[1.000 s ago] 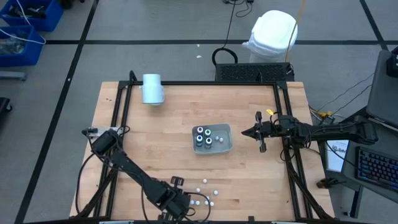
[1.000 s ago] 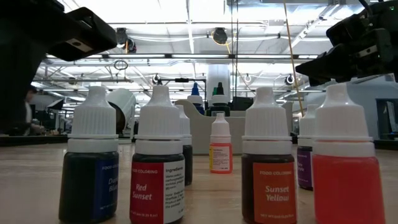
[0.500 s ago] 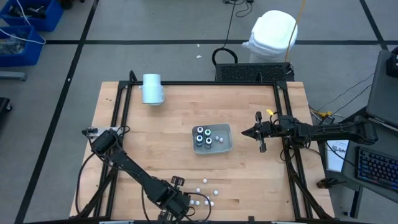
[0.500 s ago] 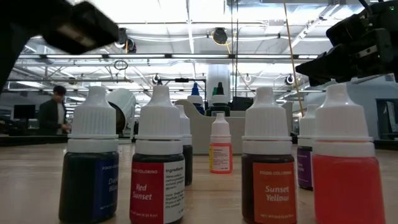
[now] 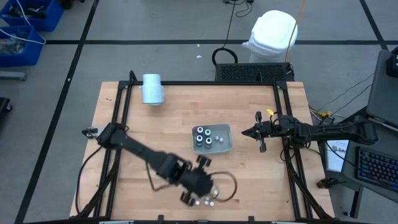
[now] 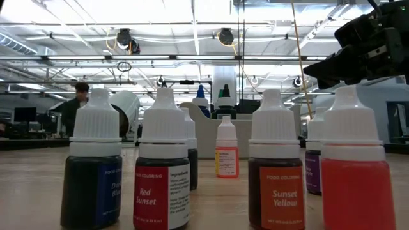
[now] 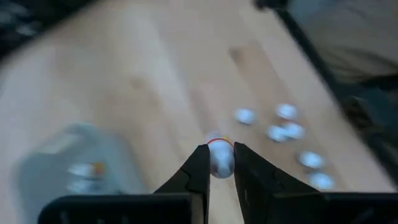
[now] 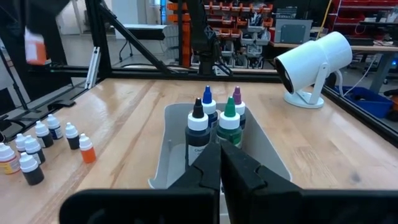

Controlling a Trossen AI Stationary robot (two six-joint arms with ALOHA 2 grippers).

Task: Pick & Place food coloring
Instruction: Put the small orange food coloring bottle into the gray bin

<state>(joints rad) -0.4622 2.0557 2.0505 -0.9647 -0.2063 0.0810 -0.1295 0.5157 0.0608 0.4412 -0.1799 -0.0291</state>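
Note:
The food coloring stands in two groups. Several dark bottles (image 5: 203, 137) with coloured tops stand upright in the translucent tray (image 5: 225, 144), also seen in the right wrist view (image 8: 214, 121). Several small white-capped bottles (image 5: 205, 198) stand near the table's near edge and fill the low view (image 6: 163, 166). My left gripper (image 5: 203, 163) is between the two groups, raised above the table and shut on one small orange bottle (image 7: 220, 155), which appears as a blur in the right wrist view (image 8: 35, 46). My right gripper (image 5: 245, 132) hovers shut just right of the tray. My left gripper pinches the small orange bottle by its white cap (image 7: 221, 163) between its two fingers (image 7: 198, 173), coming from above. The bottle's orange body (image 7: 219, 142) points down past the fingertips. It is lifted clear of the table.
A pale blue cylinder (image 5: 152, 88) lies at the table's far left corner. Black frame rails run along the table's left (image 5: 118, 124) and right (image 5: 283, 118) sides. Bare wood lies left of the tray. A person (image 6: 77, 105) stands in the room behind.
My left arm has swung up from the table's near edge toward the tray, carrying one small bottle lifted clear of the group. Its dark shape has left the low view's upper left. The right arm has kept still.

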